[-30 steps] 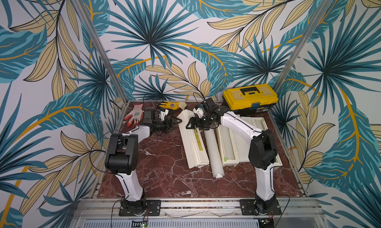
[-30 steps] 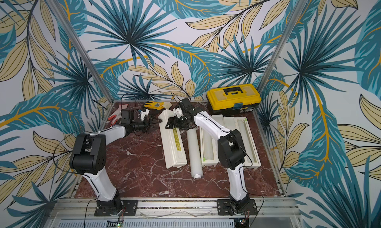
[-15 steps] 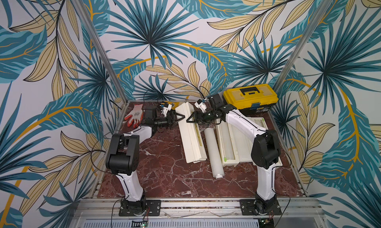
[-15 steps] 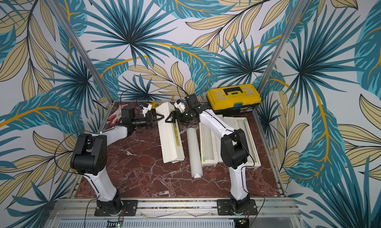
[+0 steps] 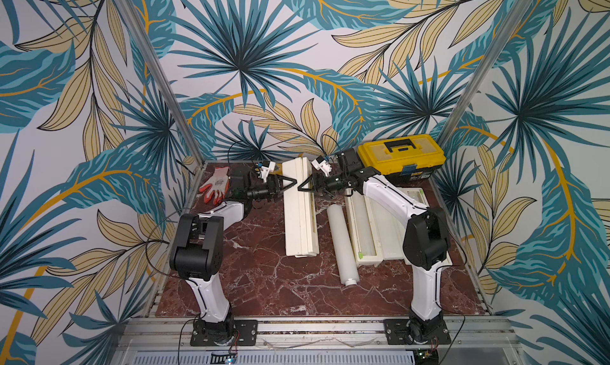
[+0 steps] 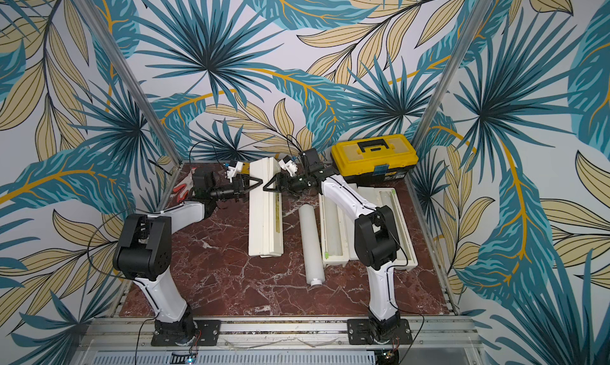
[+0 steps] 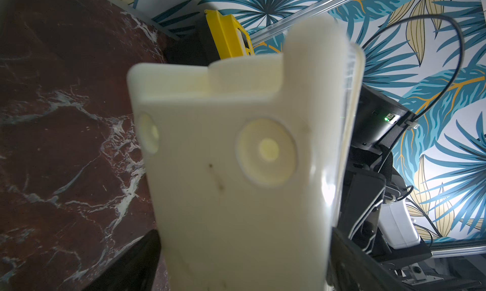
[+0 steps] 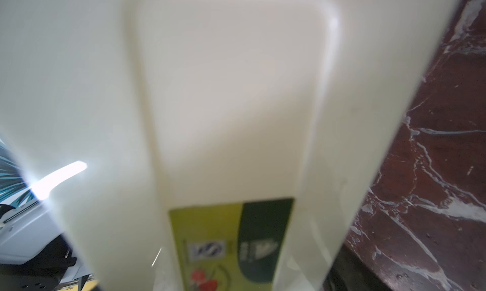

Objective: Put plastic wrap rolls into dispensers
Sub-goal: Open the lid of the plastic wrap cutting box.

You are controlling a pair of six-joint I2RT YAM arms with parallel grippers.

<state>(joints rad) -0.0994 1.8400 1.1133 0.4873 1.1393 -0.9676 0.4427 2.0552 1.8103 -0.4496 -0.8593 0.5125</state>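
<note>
A closed cream dispenser (image 5: 298, 221) is held up lengthwise above mid table. My left gripper (image 5: 290, 182) reaches its far part from the left. In the left wrist view the dispenser's underside (image 7: 236, 184), with two round feet, fills the gap, and both dark fingers (image 7: 142, 263) lie against its edges. My right gripper (image 5: 303, 187) meets it from the right, the labelled lid (image 8: 223, 105) filling that gap. A loose plastic wrap roll (image 5: 341, 244) lies just right of it. Further right, an open dispenser (image 5: 366, 260) holds a roll (image 5: 361, 228). A third dispenser (image 5: 392, 251) lies partly behind the right arm.
A yellow-and-black toolbox (image 5: 401, 157) stands at the back right, close behind the right wrist. A red-and-white glove (image 5: 214, 185) lies at the back left. Patterned walls close in the red marble table (image 5: 264, 281) on three sides.
The dispenser was closed and slanted a second ago; it is now straighter. My left gripper came in from the left to its edge, and its jaws narrowed. The right gripper rose at its right edge.
</note>
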